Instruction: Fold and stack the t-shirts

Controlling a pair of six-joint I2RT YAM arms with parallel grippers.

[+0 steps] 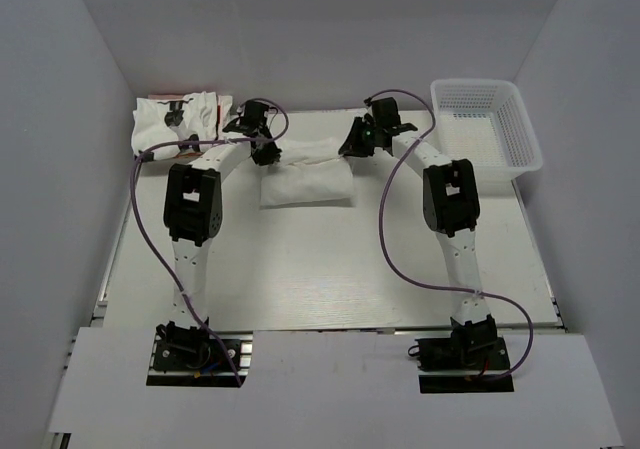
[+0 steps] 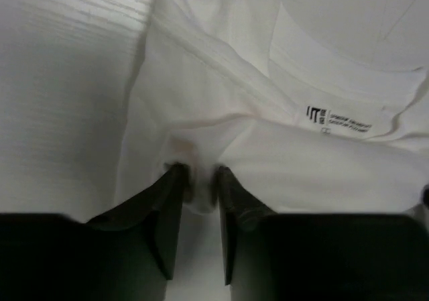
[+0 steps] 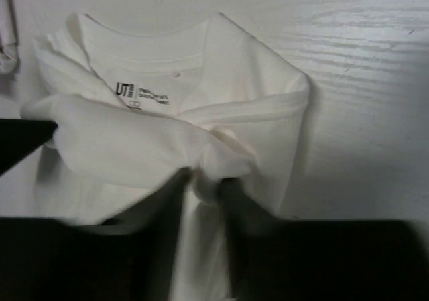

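A folded white t-shirt (image 1: 305,174) lies at the middle back of the table, its neck label (image 2: 338,120) facing up. My left gripper (image 1: 268,152) is at the shirt's left end and my right gripper (image 1: 352,147) at its right end. In the left wrist view the shirt (image 2: 268,113) covers the middle and right of the frame, and my left gripper (image 2: 200,177) has its jaws slightly apart with a small fold of cloth between the tips. In the right wrist view the shirt (image 3: 221,80) is bunched, and my right gripper (image 3: 206,180) stands narrowly open round a rounded fold. Another t-shirt (image 1: 180,119) with red and black print lies back left.
A white mesh basket (image 1: 490,124) stands at the back right corner. White walls close in the table on three sides. A purple cable (image 1: 395,219) hangs along each arm. The arm bases sit at the near edge.
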